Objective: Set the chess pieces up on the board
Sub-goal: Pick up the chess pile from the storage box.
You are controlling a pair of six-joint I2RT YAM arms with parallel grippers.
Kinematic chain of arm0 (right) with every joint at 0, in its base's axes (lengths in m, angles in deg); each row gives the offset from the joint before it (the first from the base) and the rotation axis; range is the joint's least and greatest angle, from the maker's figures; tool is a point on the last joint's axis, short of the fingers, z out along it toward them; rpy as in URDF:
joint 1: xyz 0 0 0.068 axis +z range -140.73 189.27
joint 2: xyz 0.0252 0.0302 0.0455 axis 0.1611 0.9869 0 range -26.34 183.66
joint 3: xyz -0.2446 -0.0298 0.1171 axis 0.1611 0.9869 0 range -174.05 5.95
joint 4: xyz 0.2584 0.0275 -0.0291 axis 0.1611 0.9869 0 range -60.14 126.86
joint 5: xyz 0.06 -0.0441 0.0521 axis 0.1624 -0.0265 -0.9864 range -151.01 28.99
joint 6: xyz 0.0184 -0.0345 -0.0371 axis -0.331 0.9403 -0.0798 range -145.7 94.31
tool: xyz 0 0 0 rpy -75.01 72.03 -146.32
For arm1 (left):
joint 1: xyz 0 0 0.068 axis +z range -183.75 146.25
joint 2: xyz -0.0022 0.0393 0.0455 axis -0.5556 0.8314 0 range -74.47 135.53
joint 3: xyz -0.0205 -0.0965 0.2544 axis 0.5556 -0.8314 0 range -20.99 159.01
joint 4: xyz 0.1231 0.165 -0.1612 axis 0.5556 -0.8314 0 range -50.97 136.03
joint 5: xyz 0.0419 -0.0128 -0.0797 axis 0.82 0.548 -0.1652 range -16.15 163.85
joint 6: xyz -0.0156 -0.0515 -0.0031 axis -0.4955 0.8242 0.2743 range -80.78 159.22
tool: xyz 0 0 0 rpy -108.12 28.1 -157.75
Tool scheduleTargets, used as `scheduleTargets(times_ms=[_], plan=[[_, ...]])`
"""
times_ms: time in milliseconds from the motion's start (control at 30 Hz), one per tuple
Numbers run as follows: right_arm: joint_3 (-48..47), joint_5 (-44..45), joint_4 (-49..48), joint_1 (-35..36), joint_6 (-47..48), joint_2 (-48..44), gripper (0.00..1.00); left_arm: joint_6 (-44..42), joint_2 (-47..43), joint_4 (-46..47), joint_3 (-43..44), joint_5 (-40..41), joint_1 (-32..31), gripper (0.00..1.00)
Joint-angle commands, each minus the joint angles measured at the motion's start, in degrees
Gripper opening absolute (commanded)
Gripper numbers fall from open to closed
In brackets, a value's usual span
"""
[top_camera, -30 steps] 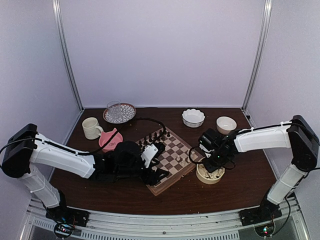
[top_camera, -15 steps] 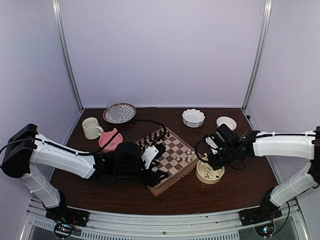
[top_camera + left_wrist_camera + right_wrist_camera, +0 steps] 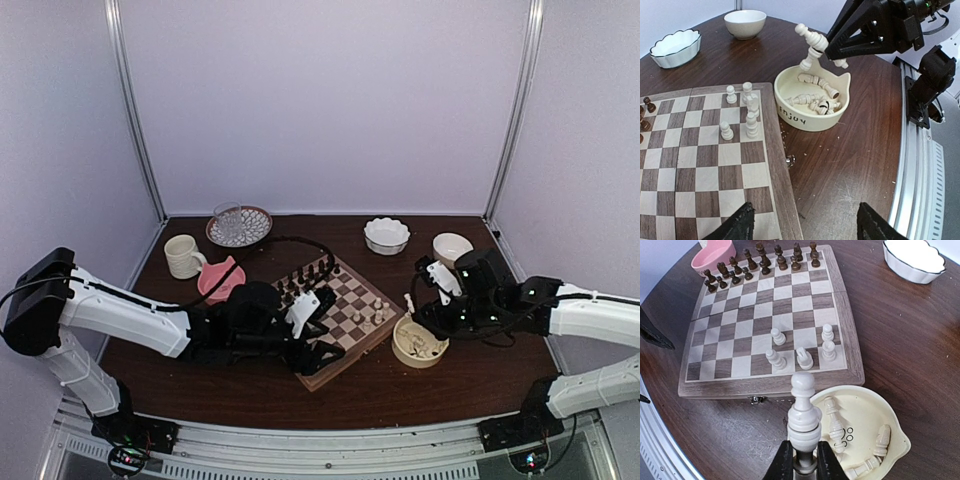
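My right gripper [image 3: 805,460] is shut on the base of a cream-white chess piece [image 3: 804,412], which stands up from the jaws. It hangs over the left rim of the cream bowl [image 3: 862,407], where several more white chess pieces [image 3: 832,420] lie. The board [image 3: 852,347] lies just beyond, with several white chess pieces [image 3: 802,357] at its near edge and dark ones [image 3: 762,260] along the far edge. My left gripper [image 3: 805,225] is open and holds nothing, low over the board's corner [image 3: 775,150]. From there the held piece [image 3: 812,40] shows above the bowl [image 3: 810,120].
A pink bowl [image 3: 220,278], a cream mug [image 3: 183,256] and a glass plate [image 3: 239,226] stand left of and behind the board. A scalloped white dish [image 3: 386,235] and a small white bowl [image 3: 452,247] stand at the back right.
My right gripper has shut on a white piece in the cream bowl and lifted it, while the wrist has turned. The left arm has moved slightly.
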Motion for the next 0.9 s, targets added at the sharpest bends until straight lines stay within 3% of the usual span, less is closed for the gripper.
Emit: scheduleTargets(times_ms=[0, 433, 667, 867], plan=[[1.2, -2.3, -4.0, 0.3, 0.9, -1.5, 0.09, 0.4, -0.6, 4.5, -0.5, -2.7, -0.3, 0.70], [4.1, -27.5, -16.4, 2.2, 0.5, -4.2, 0.09, -1.1, 1.9, 14.1, -1.8, -19.7, -0.3, 0.63], [5.2, -33.3, -21.0, 3.2, -2.1, -6.3, 0.10, 0.9, 3.9, 40.3, -10.9, -19.9, -0.2, 0.65], [5.4, -32.8, -27.2, 6.1, -6.3, -7.5, 0.09, 1.6, 6.1, 52.1, -14.1, -17.6, -0.3, 0.69]])
